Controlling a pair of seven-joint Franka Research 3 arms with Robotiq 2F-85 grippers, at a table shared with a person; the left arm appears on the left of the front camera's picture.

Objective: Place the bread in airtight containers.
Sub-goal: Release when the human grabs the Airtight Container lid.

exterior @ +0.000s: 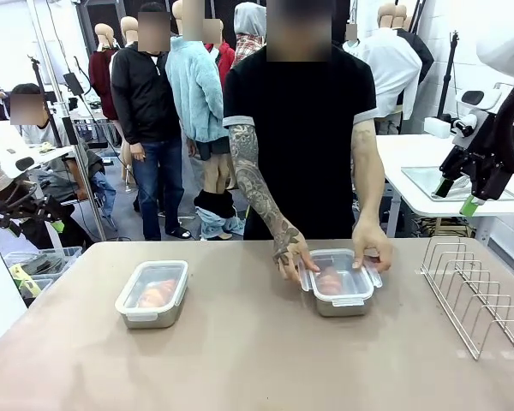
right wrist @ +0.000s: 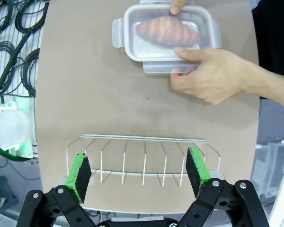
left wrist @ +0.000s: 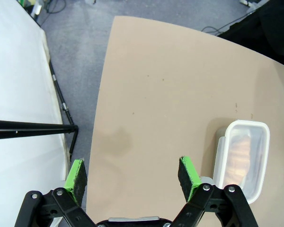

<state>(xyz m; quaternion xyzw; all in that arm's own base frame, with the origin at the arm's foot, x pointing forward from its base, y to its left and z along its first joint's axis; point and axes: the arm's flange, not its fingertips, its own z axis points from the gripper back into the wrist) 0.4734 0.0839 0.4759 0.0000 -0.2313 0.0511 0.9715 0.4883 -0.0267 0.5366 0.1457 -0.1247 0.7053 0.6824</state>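
Both croissants sit in lidded tubs: one tub (exterior: pixel 152 294) frame centre-left, other tub (exterior: pixel 340 282) centre-right w/ person's hands (exterior: pixel 373 247) pressing lid; my left fingers (left wrist: pixel 130 175) & right fingers (right wrist: pixel 139 170) spread, empty; bread prob. light, flaky, crushable; I'd grip steel tub walls.

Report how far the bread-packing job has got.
Done: the left container sits lidded with a croissant inside. In hand: the person's hands press the clear lid on the right container, which holds the other croissant; its side clips look still flipped out. Left: snapping those clips shut. Both grippers, left and right, hover open and empty.
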